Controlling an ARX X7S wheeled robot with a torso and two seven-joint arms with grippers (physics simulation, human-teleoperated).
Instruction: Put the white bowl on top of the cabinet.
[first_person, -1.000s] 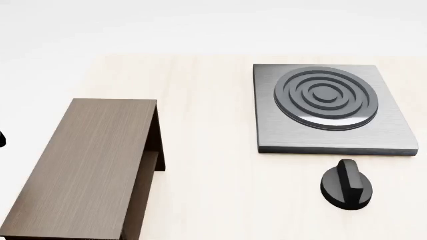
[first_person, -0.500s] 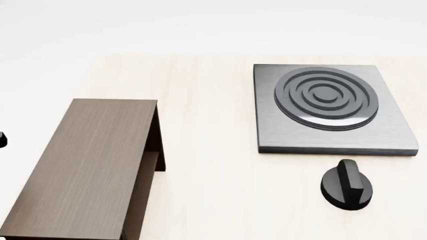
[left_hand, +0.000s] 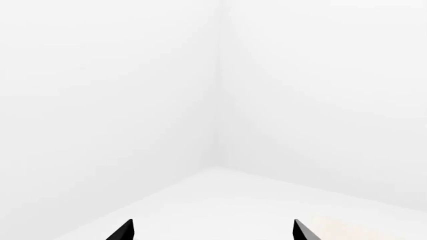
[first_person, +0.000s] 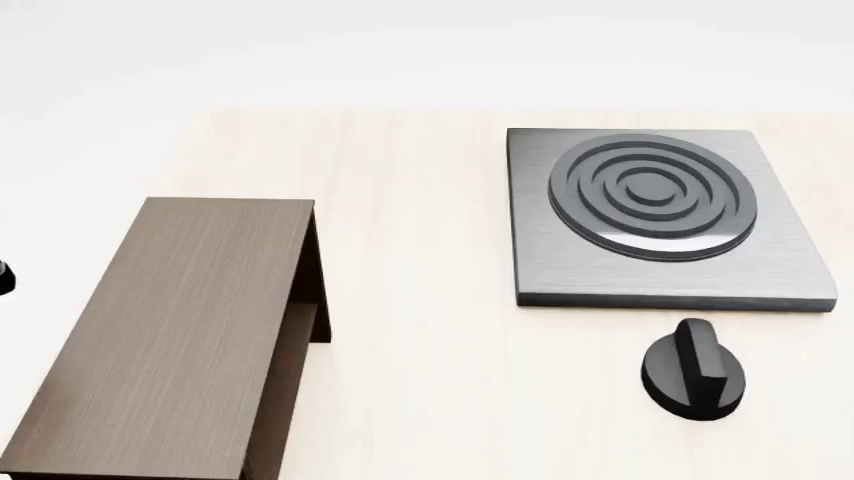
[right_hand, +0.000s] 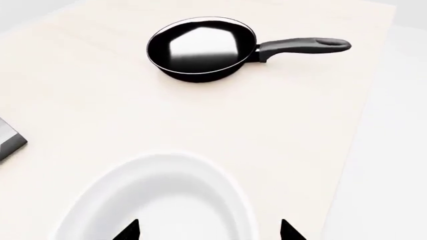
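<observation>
Deep glossy white bowl (right_hand: 160, 200) with thick walls and a flared rim, seen only from the right wrist, sitting on the pale light-wood surface (right_hand: 280, 125) directly below the right claw (right_hand: 210, 231); two black fingertips (right_hand: 128, 231) spread wide, one over the bowl's interior and the other just outside its rim, nothing gripped between them. Beyond the bowl on the same surface, well apart from it, a black round frying pan (right_hand: 200, 47) with a shiny inside and a long dark handle. At the edge of that view, a corner of the grey square brushed-metal stove plate (right_hand: 10, 142). From the head, the low long dark brown wood-grain cabinet (first_person: 174, 330) standing at the left of the surface, flat top bare, inner shelf visible at its side; bowl not in this view. Same grey stove plate (first_person: 787, 270) with dark concentric rings at the right, a black round knob (first_person: 691, 372) just in front of it. Left claw (left_hand: 212, 232) released too, two black tips set wide apart, facing only white walls and a white floor corner.
</observation>
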